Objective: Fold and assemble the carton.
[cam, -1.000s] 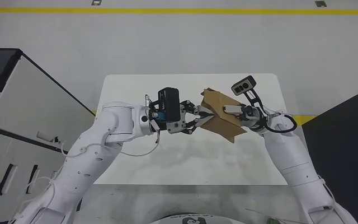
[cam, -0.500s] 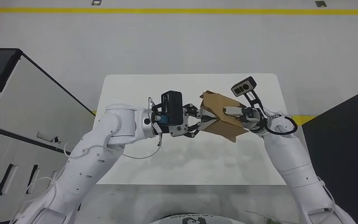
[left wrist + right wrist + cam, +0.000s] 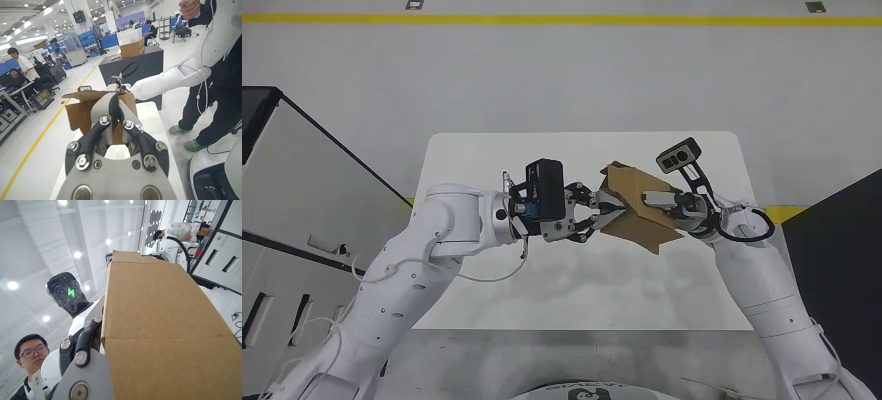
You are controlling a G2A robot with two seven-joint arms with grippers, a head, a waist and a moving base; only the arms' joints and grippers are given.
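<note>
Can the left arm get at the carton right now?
Likely yes: the left gripper sits at the near edge of the carton, nothing between, and the right gripper holds the opposite end.

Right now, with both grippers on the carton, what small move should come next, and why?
Probably hold the right gripper fixed and swing the left gripper slightly to bend the end it grips. Both are shut on opposite ends of the carton, which is tilted over the table with flaps sticking out unfolded.
</note>
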